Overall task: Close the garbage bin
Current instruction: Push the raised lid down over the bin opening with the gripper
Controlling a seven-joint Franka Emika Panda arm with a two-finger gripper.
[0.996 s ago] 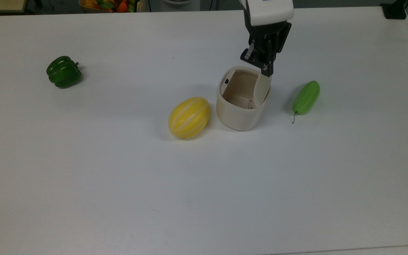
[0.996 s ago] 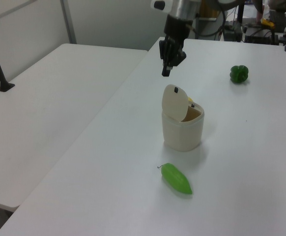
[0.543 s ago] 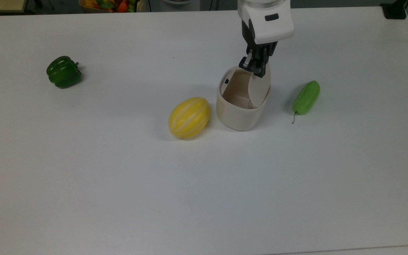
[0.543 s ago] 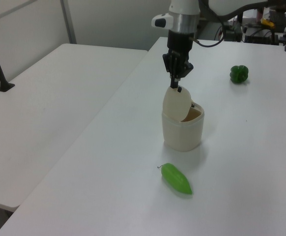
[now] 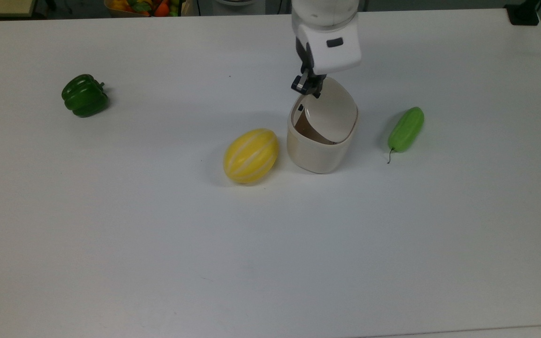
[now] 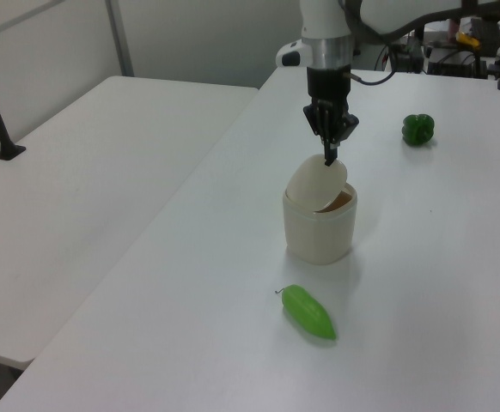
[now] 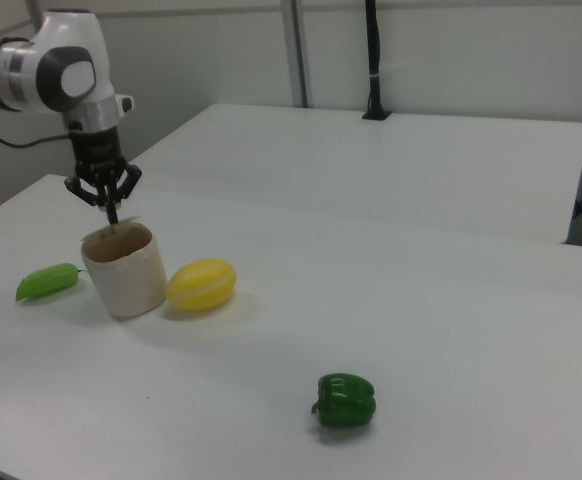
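The cream-beige garbage bin [image 5: 316, 151] [image 6: 319, 232] [image 7: 126, 275] stands mid-table, just right of a yellow melon [image 5: 251, 155] in the top view. Its hinged lid [image 5: 334, 111] [image 6: 317, 182] is tilted about halfway down over the opening, and a dark gap stays on the top view's left side. My gripper [image 5: 307, 88] [image 6: 329, 158] [image 7: 111, 211] points down at the lid's raised edge. It is shut, its fingertips meeting in a point that touches the lid, with nothing held between them.
A light green pod-shaped vegetable [image 5: 406, 128] [image 6: 308, 312] [image 7: 47, 281] lies beside the bin, opposite the melon [image 7: 202, 284]. A dark green bell pepper [image 5: 84, 95] [image 6: 419, 129] [image 7: 345, 400] sits far off. A basket of fruit [image 5: 148, 6] is past the table's far edge.
The gripper has come down and moved to the top view's left, pushing the lid from nearly upright to about half lowered over the bin.
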